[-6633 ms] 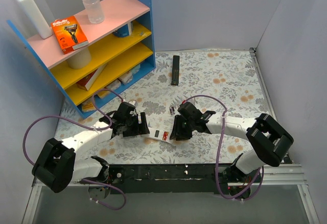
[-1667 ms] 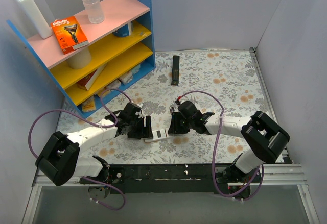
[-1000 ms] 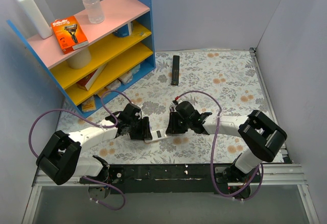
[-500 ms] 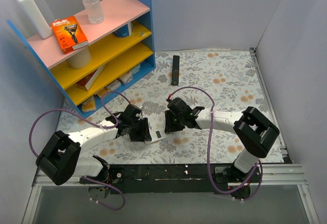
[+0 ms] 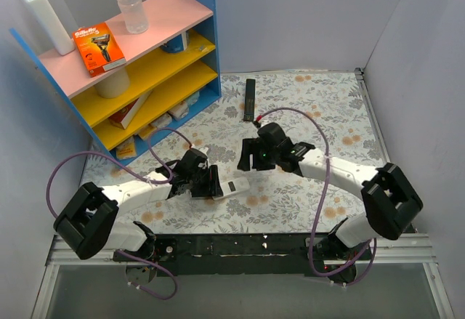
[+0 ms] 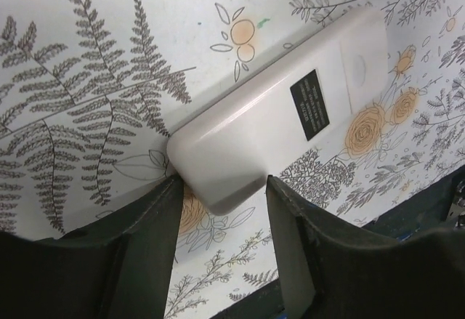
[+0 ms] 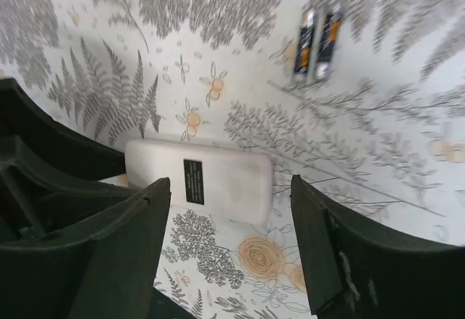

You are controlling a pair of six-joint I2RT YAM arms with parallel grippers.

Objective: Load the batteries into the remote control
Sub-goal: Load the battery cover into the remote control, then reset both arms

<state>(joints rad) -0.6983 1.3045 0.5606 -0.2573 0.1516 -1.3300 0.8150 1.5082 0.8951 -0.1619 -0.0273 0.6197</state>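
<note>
The right claw (image 5: 251, 158) has backed off the remote control (image 6: 290, 123)—spread, empty, nearer the batteries (image 7: 316, 35), likely fetching them next. Meanwhile the left claw (image 6: 221, 188) still pinches its end, white back up on the surface (image 5: 327, 115).

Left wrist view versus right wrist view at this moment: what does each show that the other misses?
Only the left wrist view shows plainly how the left gripper has a finger against each side of one end of the remote control. Only the right wrist view shows the batteries, lying side by side apart from the remote control, and the right gripper, open and empty. Both show the remote control lying white back up, black label visible, on the floral cloth.
</note>
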